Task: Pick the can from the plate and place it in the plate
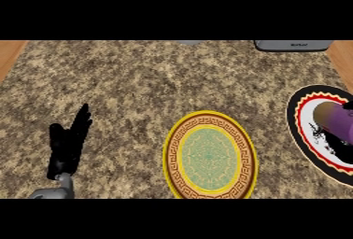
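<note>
Resting low at the view's left, my left hand [69,142] stands open over the speckled granite counter [138,84], its black fingers straight and pointing up, holding nothing; the grey forearm [53,190] comes in from the lower edge beneath it. My right hand shows in part at the right edge, its black fingers at the purple can. Near the middle, toward the lower part of the counter, lies a round plate [209,156] with a pale green centre, a brown band with a key pattern and a yellow rim; it carries nothing. Well to its right, cut off by the view's right edge, lies a second plate [308,135] with a black rim, a red and yellow ring and a white centre. Over that plate my right hand holds the purple can [336,119], tilted, its tan end turned toward the upper left. At the counter's far edge, upper right, a grey appliance [293,45] shows in part.
</note>
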